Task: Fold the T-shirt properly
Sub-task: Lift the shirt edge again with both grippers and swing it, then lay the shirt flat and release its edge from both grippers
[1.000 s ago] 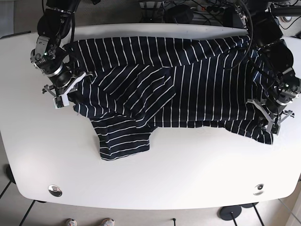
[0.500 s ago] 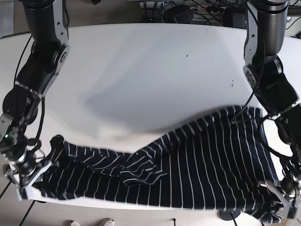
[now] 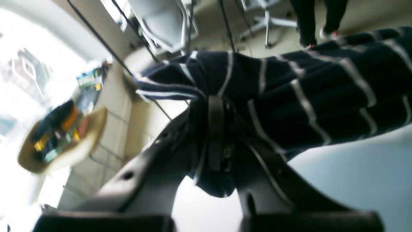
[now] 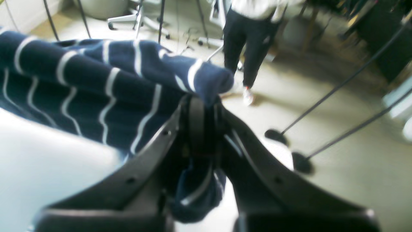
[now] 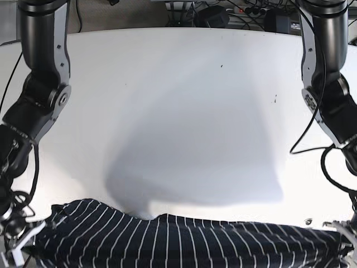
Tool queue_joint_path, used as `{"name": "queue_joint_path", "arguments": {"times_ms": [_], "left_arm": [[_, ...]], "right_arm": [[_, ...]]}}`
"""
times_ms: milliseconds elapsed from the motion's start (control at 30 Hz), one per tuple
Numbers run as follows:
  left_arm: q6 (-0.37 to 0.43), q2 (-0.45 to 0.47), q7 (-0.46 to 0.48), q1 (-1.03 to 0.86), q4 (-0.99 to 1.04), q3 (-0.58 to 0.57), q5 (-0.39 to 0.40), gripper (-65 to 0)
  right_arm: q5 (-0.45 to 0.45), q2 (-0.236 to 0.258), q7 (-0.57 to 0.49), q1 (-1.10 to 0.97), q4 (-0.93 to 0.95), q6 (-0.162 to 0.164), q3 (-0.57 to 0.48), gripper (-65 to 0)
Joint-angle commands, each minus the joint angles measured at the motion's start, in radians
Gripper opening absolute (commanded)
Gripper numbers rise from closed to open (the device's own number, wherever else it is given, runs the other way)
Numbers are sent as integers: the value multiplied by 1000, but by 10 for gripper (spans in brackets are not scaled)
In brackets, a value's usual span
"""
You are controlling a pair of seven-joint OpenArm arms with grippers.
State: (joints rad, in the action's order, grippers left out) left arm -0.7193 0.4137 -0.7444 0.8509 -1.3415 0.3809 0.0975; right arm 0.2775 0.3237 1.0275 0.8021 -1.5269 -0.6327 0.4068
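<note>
Honestly, both claws, left gripper (image 3: 215, 129) and right gripper (image 4: 201, 122), are clamped tight on the striped shirt (image 5: 184, 240) along the bottom edge; someone's legs (image 4: 249, 48) and chair bases (image 4: 138, 22) blur behind, no readable labels.

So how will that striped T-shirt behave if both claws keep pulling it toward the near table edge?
The T-shirt is probably floppy: it bunches and drapes around the left claw and the right claw. It likely sags between them, since its upper edge looks wavy. It seems light, hanging in the air well above the smooth table.

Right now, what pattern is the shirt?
Navy shirt with thin white stripes, clearest in the base view.
</note>
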Motion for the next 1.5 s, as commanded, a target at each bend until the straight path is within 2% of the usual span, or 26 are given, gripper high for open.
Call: {"name": "queue_joint_path", "arguments": {"times_ms": [33,133,267,400,567,633,667,800,833,867,933,967,1000,1033,1067,1100,1133,1233,1300,1400,1467,1500], "left_arm": [[21,26,13,-84,-80,56,-17,-650],[21,3,19,-281,-140,131,18,-650],[21,0,21,-537,-195,231,144,-650],[21,-2,23,-753,-198,307,272,-650],[21,-3,23,-933,-197,379,368,-650],[21,-3,23,-973,-198,401,374,-650],[21,-3,23,-1004,-207,413,373,-650],[21,-22,16,-1094,-250,427,373,-650],[21,-28,15,-1117,-270,425,373,-607],[21,-29,15,-1139,-284,428,373,-531],[21,-34,15,-1168,-303,428,373,-372],[21,-48,15,-1177,-304,430,374,-306],[21,-57,15,-1183,-312,433,374,-265],[21,-59,15,-1195,-326,439,374,-258],[21,-60,15,-1224,-349,464,379,-258],[21,-63,15,-1237,-369,482,397,-258],[21,-63,15,-1251,-384,505,434,-258],[21,-62,-30,-1300,-413,568,555,-260],[21,-62,-68,-1300,-419,593,583,-260],[21,-65,-73,-1238,-412,562,537,-260],[21,-92,-71,-1195,-412,501,456,-260],[21,-115,-71,-1154,-412,481,385,-260]], "right_arm": [[-19,1,-14,-103,-97,9,34,-631],[-8,-31,-20,-316,-168,7,88,-631],[90,-62,-25,-563,-206,7,186,-631],[179,-64,-98,-798,-214,10,189,-631],[197,-62,-125,-975,-246,7,189,-631],[199,-65,-125,-1033,-283,7,189,-631],[220,-80,-125,-1074,-303,7,189,-631],[308,-82,-125,-1194,-311,7,191,-629],[326,-82,-125,-1222,-311,7,191,-628],[345,-82,-125,-1240,-311,6,191,-623],[386,-82,-125,-1280,-311,6,189,-550],[406,-80,-125,-1295,-311,6,189,-484],[421,-79,-125,-1314,-312,6,189,-400],[437,-73,-125,-1335,-326,6,189,-314],[461,-59,-126,-1371,-360,-13,189,-203],[489,-54,-128,-1390,-378,-49,191,-155],[523,-53,-128,-1409,-393,-65,212,-132],[612,-54,-123,-1449,-419,-65,287,-128],[644,-47,-123,-1456,-418,-65,323,-128],[644,-38,-123,-1450,-418,-65,338,-127],[647,-24,-123,-1440,-418,-65,298,-130],[641,-19,-123,-1413,-413,-65,251,-146]]}}
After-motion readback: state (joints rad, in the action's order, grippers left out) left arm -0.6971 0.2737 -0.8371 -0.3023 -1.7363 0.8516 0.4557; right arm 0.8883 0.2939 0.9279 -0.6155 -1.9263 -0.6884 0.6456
